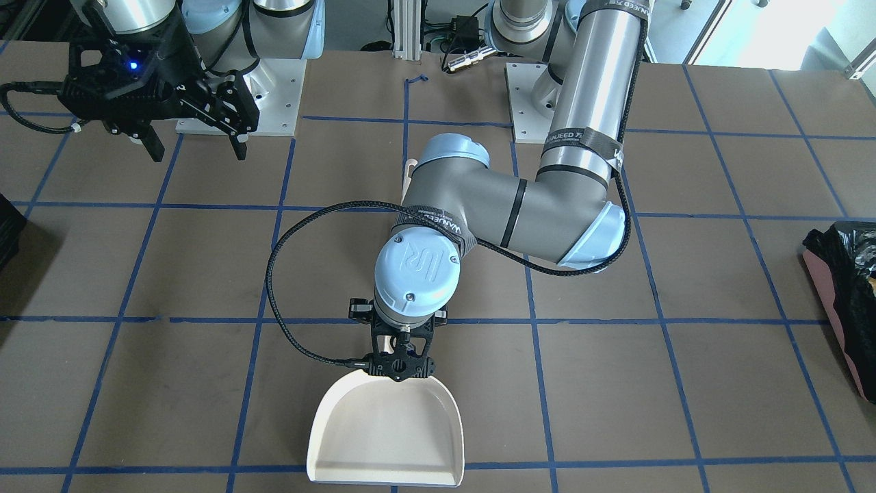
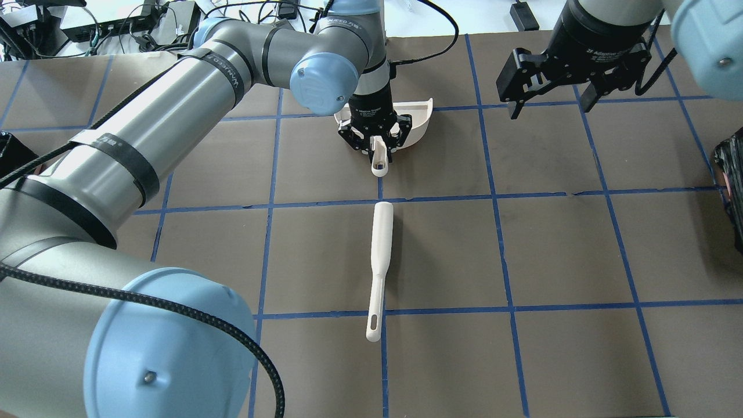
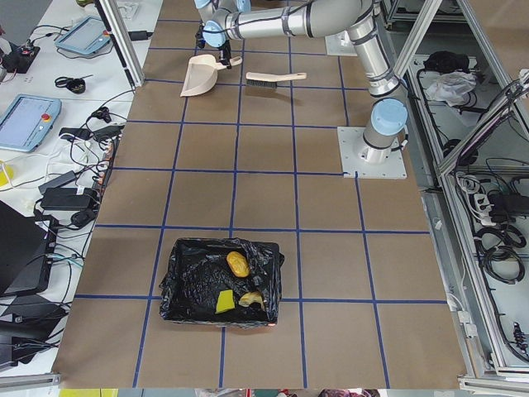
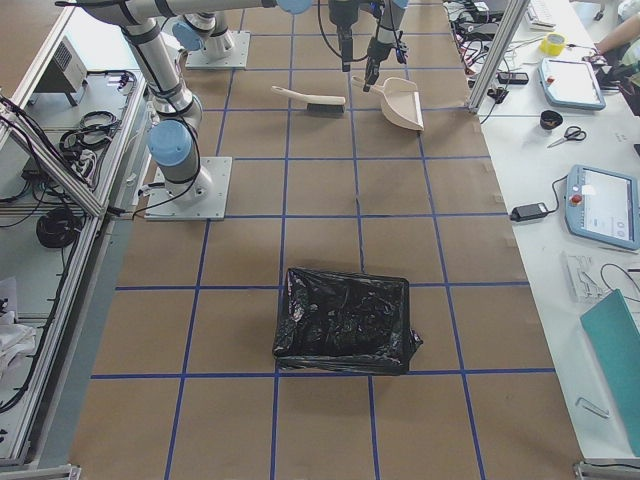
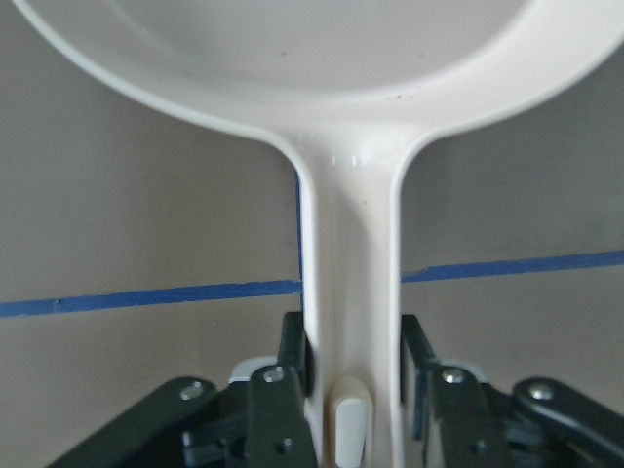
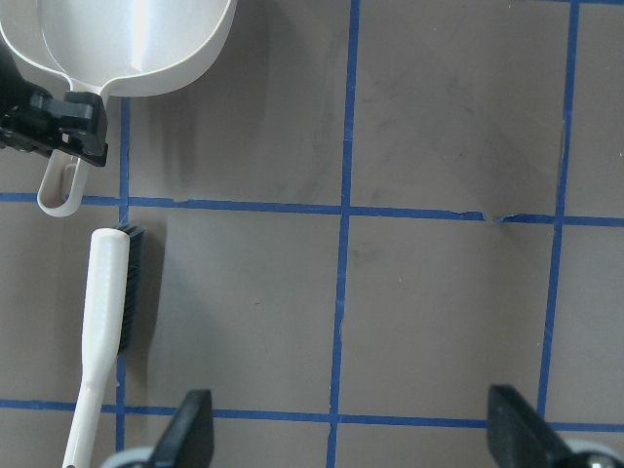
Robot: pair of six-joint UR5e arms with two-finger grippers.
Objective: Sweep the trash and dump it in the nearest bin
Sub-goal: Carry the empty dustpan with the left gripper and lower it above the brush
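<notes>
My left gripper is shut on the handle of a cream dustpan, whose scoop holds nothing. In the left wrist view both fingers press the handle's sides. A white brush lies loose on the table, just behind the pan's handle. The trash sits inside the bin at the table's left end: a yellow-orange lump, a yellow sponge and a tan piece. My right gripper hangs open and empty above the table, apart from everything.
A second black-bagged bin stands at the table's right end. Blue tape lines grid the brown tabletop. Benches with tablets and cables run along the far table edge.
</notes>
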